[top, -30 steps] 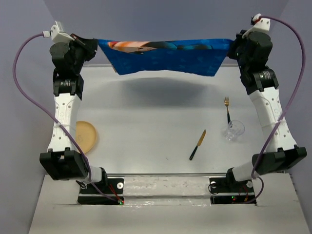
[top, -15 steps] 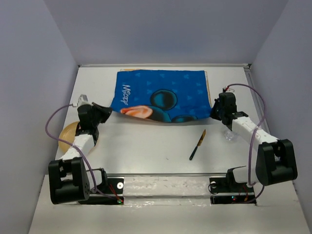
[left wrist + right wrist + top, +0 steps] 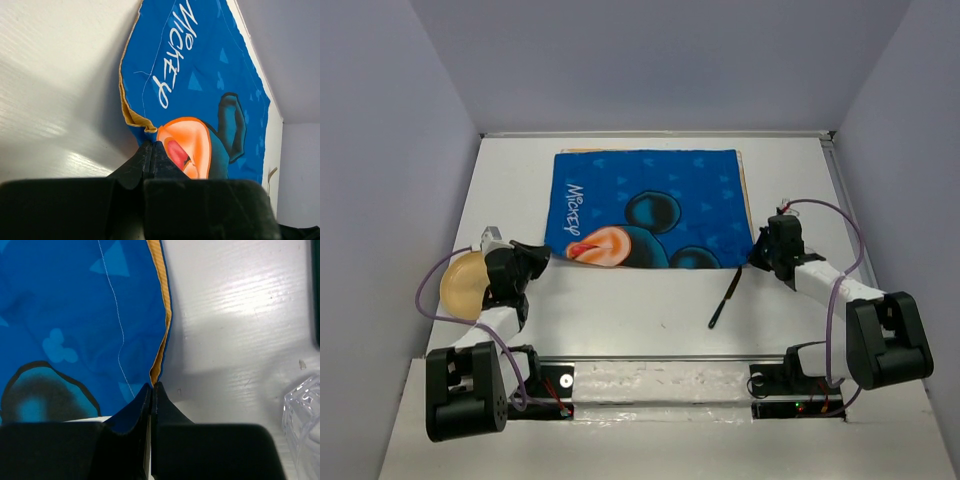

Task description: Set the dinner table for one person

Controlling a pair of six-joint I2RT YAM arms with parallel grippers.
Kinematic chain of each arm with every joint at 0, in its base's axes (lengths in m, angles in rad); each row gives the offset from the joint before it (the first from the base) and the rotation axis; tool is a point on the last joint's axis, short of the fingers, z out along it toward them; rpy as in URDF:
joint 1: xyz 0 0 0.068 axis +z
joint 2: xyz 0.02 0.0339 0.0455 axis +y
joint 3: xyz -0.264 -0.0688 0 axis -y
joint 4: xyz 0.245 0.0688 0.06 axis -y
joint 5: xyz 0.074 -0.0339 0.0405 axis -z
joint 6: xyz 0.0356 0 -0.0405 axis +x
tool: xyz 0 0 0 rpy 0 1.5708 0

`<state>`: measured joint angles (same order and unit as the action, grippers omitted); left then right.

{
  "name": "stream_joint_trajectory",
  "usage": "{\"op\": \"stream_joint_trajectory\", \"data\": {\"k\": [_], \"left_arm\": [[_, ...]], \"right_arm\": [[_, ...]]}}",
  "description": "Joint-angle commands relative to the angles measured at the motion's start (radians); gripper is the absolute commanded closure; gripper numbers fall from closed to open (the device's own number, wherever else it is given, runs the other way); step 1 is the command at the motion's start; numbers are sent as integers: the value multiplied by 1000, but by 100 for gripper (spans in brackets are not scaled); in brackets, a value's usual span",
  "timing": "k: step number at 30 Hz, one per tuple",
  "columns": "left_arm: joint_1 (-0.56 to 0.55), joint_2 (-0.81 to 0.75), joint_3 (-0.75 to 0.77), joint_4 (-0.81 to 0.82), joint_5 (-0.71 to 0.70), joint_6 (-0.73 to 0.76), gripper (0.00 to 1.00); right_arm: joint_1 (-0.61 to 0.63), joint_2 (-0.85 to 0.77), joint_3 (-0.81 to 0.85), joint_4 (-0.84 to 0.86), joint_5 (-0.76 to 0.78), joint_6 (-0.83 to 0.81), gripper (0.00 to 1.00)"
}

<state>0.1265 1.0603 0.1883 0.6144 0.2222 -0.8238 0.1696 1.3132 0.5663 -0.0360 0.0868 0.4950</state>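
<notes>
The blue Mickey-print placemat (image 3: pixel 650 205) lies nearly flat on the far half of the white dinner table (image 3: pixel 620 300). My left gripper (image 3: pixel 542 258) is low at the mat's near left corner and shut on it; in the left wrist view (image 3: pixel 151 145) the closed tips pinch the curled orange-backed corner (image 3: pixel 137 120). My right gripper (image 3: pixel 755 257) is shut on the near right corner; in the right wrist view (image 3: pixel 151 386) the tips meet on the mat's edge (image 3: pixel 162 340).
A tan plate (image 3: pixel 458 283) lies at the left, partly under my left arm. A black-handled knife (image 3: pixel 725 298) lies right of centre, just near of the mat. A clear glass (image 3: pixel 304 412) stands close beside my right gripper. Grey walls enclose the table.
Both arms came down from high at the back and drew the placemat toward the near side. It went from hanging in the air to lying spread on the table.
</notes>
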Motion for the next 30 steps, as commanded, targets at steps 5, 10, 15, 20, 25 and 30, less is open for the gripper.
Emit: {"op": "stream_joint_trajectory", "data": {"k": [5, 10, 15, 20, 25, 30], "left_arm": [[12, -36, -33, 39, -37, 46, 100], [10, -68, -53, 19, -53, 49, 100], [13, -126, -78, -5, -64, 55, 96], [15, -157, -85, -30, -64, 55, 80], [13, -192, -82, -50, -50, 42, 45], [13, -317, 17, -209, -79, 25, 1]], "right_arm": [[-7, -71, -49, 39, 4, 83, 100], [-7, -137, -80, -8, 48, 119, 98], [-7, -157, -95, -19, 42, 137, 97], [-7, -154, -95, -21, 53, 140, 91], [-7, -146, -79, -30, 31, 120, 62], [-7, -213, -26, -94, 8, 86, 37]]}}
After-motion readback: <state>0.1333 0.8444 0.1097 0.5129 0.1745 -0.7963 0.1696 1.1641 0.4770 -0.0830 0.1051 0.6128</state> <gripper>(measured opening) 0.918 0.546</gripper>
